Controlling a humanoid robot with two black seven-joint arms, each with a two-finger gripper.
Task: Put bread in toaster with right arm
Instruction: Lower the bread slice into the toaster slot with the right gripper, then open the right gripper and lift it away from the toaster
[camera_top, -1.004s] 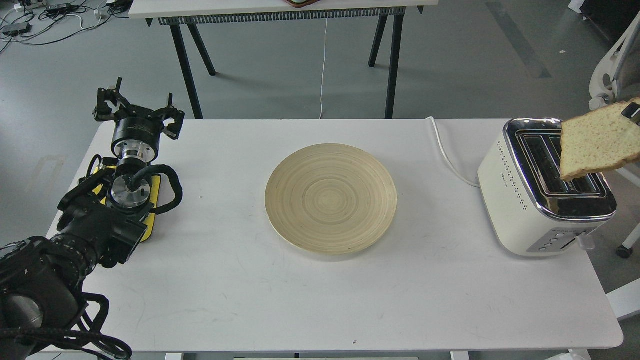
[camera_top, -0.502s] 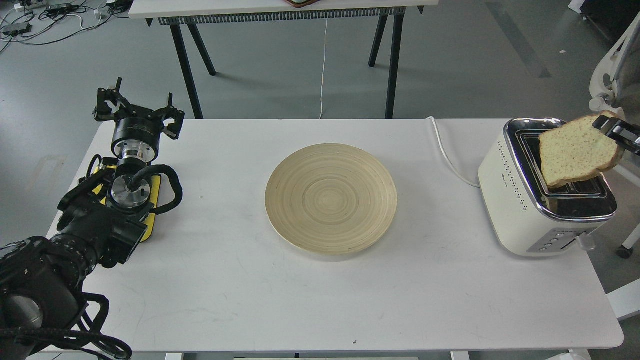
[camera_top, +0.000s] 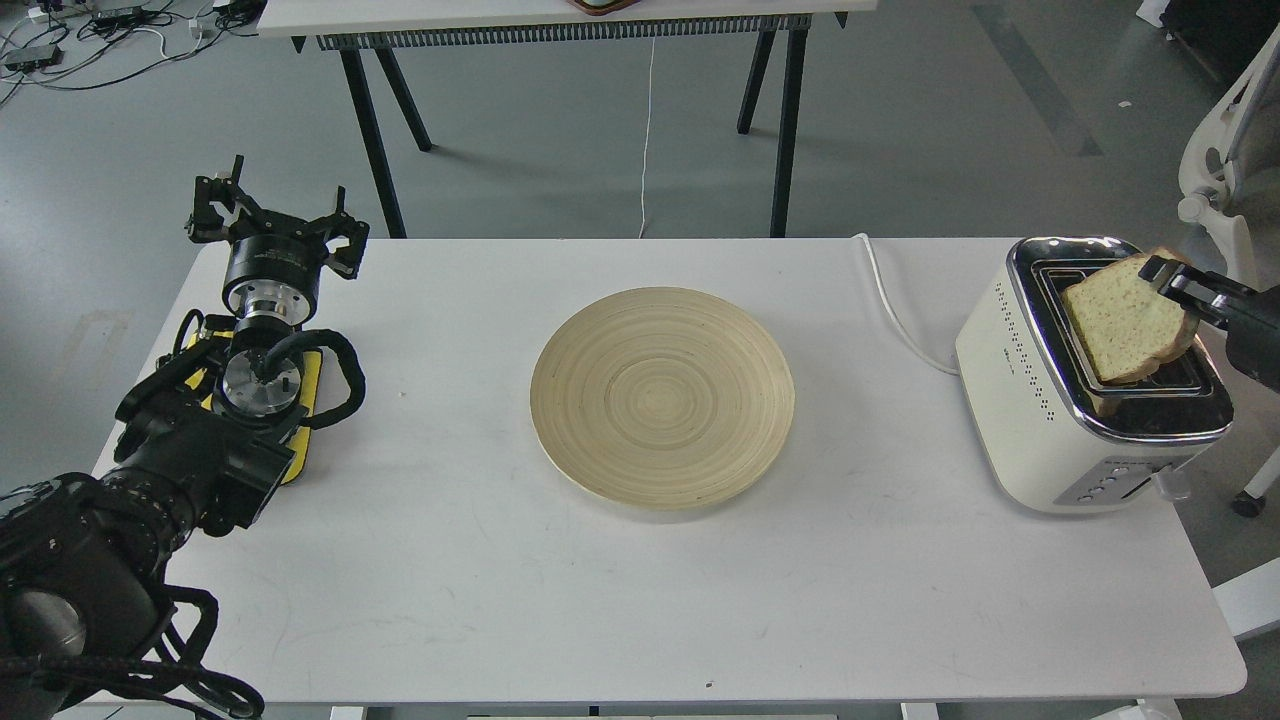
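A white table (camera_top: 640, 600) takes up most of the room in front of me, with a round wooden plate (camera_top: 662, 396) lying at its middle. At the left edge the left arm (camera_top: 190, 440) is held still above the tabletop, and its left gripper (camera_top: 275, 225) points away with the fingers spread wide around nothing. On the far right stands the toaster (camera_top: 1040, 410), cream-sided with a chrome top, a white cord (camera_top: 895, 310) trailing from behind it. The right gripper (camera_top: 1172, 285) reaches in from the right edge, clamped on the top crust of the bread (camera_top: 1120, 320). The slice hangs tilted, its lower edge dipping into a slot.
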